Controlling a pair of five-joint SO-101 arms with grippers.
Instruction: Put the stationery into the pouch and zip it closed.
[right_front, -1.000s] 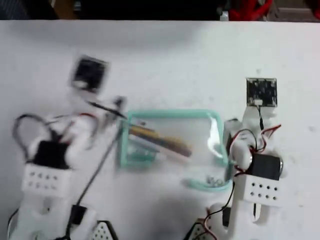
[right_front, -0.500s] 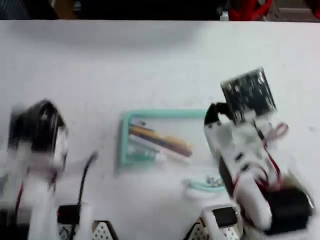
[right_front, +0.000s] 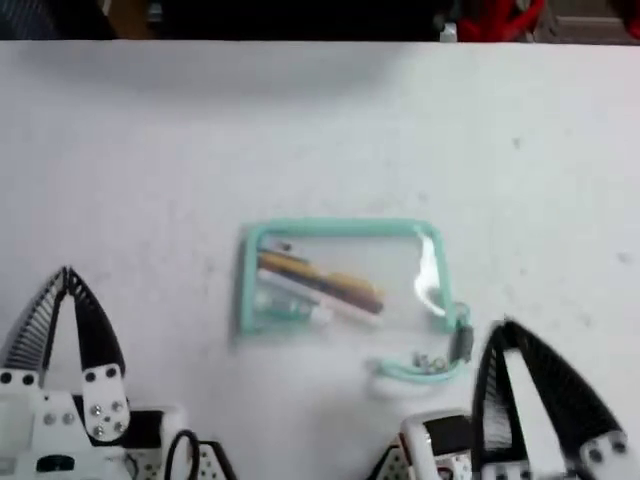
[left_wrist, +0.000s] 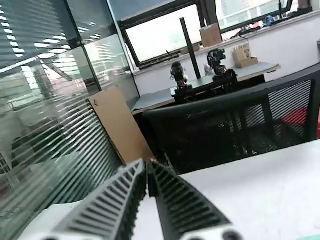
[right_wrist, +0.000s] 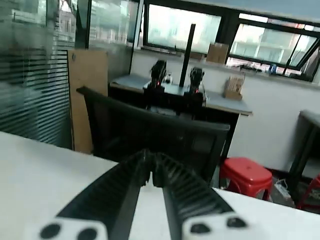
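While the high view shows the pouch (right_front: 345, 262) — wrists face a chair (left_wrist: 225, 125).

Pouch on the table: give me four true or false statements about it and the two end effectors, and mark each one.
1. The pouch lies flat on the white table. True.
2. The left end effector grips the pouch. False: it is shut on nothing and sits apart from the pouch, near the table's front edge.
3. Stationery lies inside the pouch. True.
4. The right end effector is wide open. False: its fingers meet at the tips.
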